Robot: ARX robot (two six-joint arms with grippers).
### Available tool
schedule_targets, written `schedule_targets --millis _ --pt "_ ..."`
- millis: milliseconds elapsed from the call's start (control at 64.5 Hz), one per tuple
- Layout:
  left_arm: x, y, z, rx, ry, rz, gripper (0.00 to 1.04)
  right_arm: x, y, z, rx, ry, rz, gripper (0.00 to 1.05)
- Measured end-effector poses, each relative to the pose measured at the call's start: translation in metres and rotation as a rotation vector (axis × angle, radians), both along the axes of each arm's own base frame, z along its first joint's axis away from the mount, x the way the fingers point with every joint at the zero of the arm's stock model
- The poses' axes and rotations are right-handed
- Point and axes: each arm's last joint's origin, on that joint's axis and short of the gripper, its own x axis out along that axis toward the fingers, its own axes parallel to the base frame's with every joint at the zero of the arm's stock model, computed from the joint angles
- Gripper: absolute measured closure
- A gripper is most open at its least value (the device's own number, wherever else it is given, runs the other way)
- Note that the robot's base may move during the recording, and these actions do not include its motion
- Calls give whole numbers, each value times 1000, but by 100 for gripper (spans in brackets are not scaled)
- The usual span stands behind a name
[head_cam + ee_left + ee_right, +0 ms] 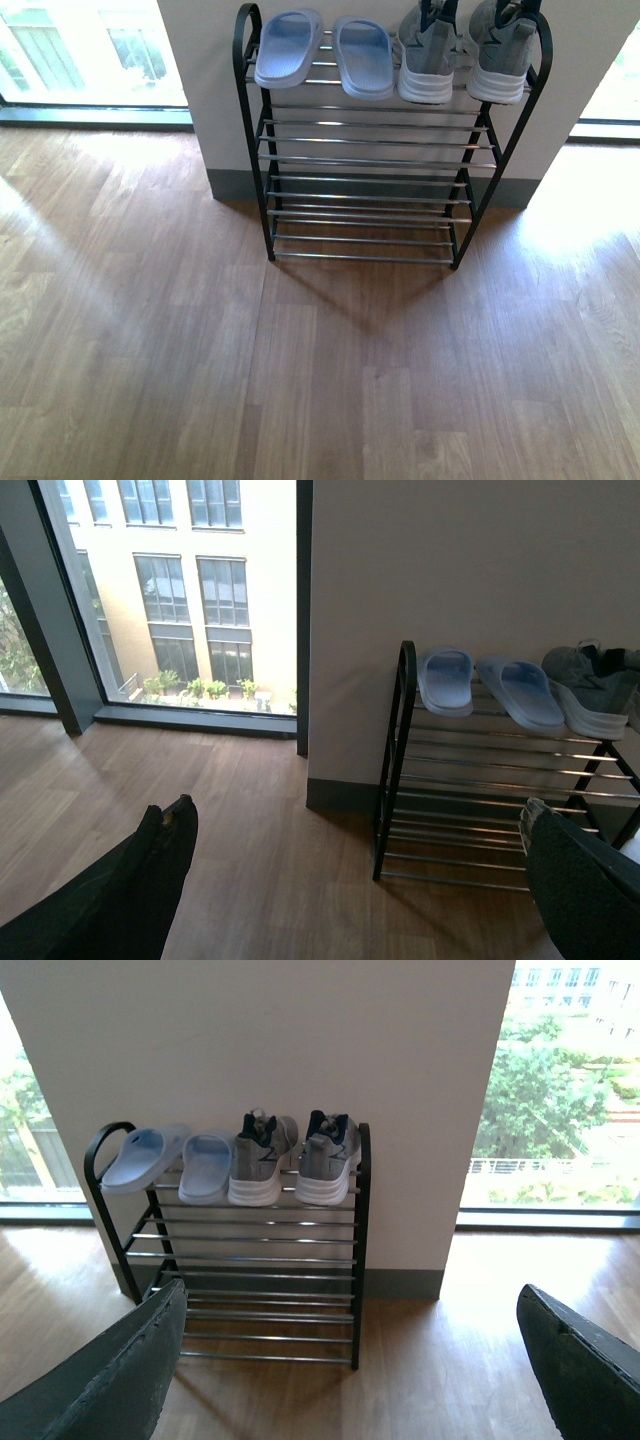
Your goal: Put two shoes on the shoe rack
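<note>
Two grey sneakers with white soles stand side by side, heels outward, on the top tier of the shoe rack (370, 180): one shoe (428, 55) left of the other (500, 58). The right wrist view shows both, the left shoe (262, 1160) and the right shoe (328, 1158), on the rack (250, 1260). In the left wrist view one sneaker (590, 685) shows at the rack's (480, 790) far end. My left gripper (355, 825) is open with nothing between its fingers, back from the rack over the floor. My right gripper (350, 1335) is open too and holds nothing. Neither arm appears in the front view.
Two pale blue slippers (288, 47) (364, 57) lie on the top tier left of the sneakers. The rack stands against a white wall (200, 60) with a grey skirting. Floor-length windows (90, 50) flank the wall. Wooden floor (320, 380) stretches in front.
</note>
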Motion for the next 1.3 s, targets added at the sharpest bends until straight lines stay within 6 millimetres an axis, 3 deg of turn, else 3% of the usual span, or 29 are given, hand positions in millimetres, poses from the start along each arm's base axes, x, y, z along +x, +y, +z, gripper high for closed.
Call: schedule_targets --millis 1302 --pt "0 0 0 0 0 0 9 0 0 0 0 0 -2 9"
